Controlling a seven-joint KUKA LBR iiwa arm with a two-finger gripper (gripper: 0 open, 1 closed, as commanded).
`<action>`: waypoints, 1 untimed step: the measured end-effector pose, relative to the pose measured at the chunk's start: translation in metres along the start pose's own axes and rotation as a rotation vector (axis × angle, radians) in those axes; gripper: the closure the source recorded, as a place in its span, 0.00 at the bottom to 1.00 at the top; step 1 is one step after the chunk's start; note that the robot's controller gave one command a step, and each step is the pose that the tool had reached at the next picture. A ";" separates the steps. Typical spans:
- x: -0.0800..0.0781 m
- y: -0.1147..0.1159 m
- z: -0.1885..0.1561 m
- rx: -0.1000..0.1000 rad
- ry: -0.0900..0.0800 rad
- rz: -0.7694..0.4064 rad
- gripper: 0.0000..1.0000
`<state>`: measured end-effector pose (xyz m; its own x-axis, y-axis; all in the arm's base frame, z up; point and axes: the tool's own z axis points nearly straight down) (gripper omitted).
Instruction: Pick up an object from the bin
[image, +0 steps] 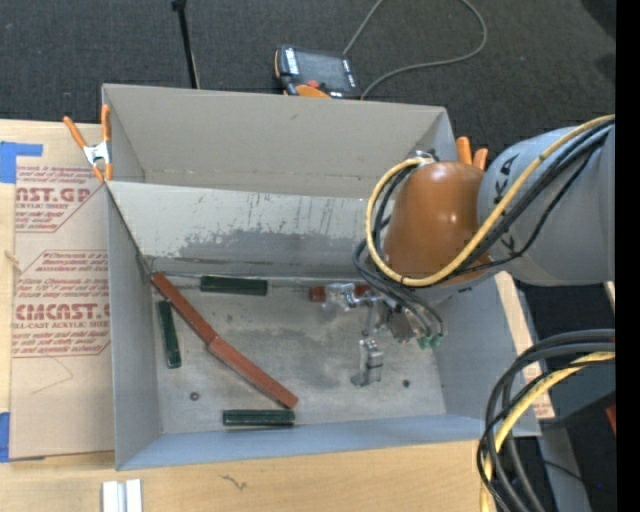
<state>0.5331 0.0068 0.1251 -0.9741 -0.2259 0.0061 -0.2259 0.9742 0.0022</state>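
- Grey metal bin (130, 330): its sloping walls narrow the floor, so things lying along the edges leave a gripper little room to get round them.
- Dark green stick (168, 333) at 9 o'clock lies close to the left wall. A reach that far risks the arm brushing the rim.
- Two red-brown strips (225, 345), end to end, run from 10 o'clock toward 6 o'clock. Each is long and flat, and if caught near one end it would likely swing and slip out.
- Second green stick (233, 286) lies at 11 o'clock along the back wall, and a third (258, 419) at 6 o'clock near the front wall. Both could roll away under a push.
- Small reddish piece (318, 293) at 12 o'clock is the nearest candidate to the gripper, though it sits tight against the back wall.
- Gripper (370, 365) hangs at 3 o'clock over bare floor. Whether it is open or closed cannot be told, and nothing shows in its grasp. Closing here would probably come up empty or scrape metal.
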 end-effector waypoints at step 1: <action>-0.050 0.107 0.047 -0.003 -0.008 -0.065 0.00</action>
<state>0.5573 0.1226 0.0781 -0.9574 -0.2887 -0.0019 -0.2887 0.9574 0.0049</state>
